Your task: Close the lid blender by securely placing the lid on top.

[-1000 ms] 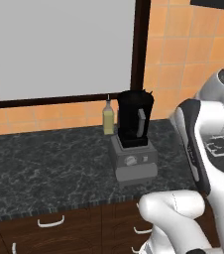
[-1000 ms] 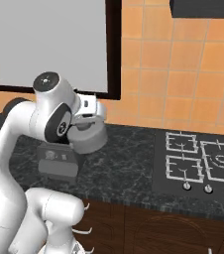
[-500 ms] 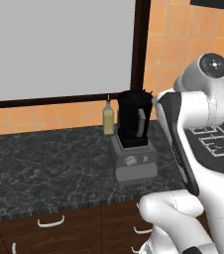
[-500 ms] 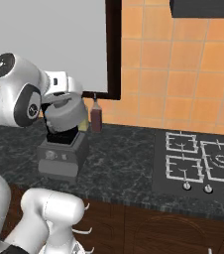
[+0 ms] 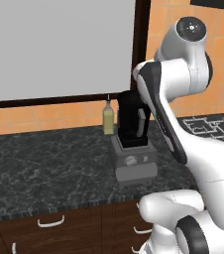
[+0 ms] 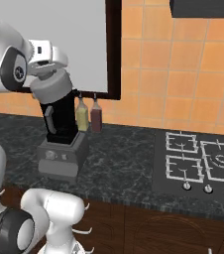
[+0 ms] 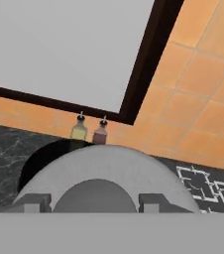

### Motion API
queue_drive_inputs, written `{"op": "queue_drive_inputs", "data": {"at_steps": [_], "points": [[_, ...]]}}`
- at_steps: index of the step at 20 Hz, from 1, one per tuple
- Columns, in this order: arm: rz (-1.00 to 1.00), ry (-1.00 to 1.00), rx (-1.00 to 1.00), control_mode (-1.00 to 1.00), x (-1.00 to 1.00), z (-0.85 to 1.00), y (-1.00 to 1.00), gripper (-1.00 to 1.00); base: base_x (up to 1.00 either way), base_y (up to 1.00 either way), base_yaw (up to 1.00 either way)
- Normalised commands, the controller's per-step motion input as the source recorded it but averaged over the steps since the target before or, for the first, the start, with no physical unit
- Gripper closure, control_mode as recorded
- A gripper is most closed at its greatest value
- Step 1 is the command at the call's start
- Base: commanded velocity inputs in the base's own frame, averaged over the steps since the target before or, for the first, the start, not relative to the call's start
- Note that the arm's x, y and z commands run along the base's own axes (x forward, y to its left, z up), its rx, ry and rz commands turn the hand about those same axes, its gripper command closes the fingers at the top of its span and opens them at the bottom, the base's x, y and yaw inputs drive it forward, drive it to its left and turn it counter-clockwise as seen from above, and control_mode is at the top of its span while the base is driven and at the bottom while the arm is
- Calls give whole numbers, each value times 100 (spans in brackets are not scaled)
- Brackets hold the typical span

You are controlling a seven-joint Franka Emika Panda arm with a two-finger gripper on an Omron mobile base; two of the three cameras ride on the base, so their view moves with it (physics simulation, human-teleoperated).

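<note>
1. The claw (image 6: 48,74) grips the lid (image 6: 51,88) by its knob, one finger (image 7: 33,202) on each side.
2. The lid hangs just above the blender (image 6: 60,130), slightly toward 9 o'clock of the jar mouth in the right base view; contact cannot be told.
3. Carrying looks done; centring, lowering and release remain.
4. Two bottles (image 6: 82,117) stand on the bench (image 6: 129,158) at the blender's 2 o'clock.

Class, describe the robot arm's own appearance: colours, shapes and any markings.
The arm is glossy white, built of rounded, bulbous segments with dark grey-black joints and a dark band along one link. A round dark cap with a pale centre dot marks each joint. No cables show.
</note>
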Motion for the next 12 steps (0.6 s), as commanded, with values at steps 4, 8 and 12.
{"op": "queue_drive_inputs", "data": {"at_steps": [4, 8, 12], "points": [[-13, -3, 13, -100, 70, -16, 21, 100, 0, 0, 0], [-24, -1, 20, -100, 60, -20, 10, 100, 0, 0, 0], [-30, -9, 13, -100, 37, 0, 8, 100, 0, 0, 0]]}}
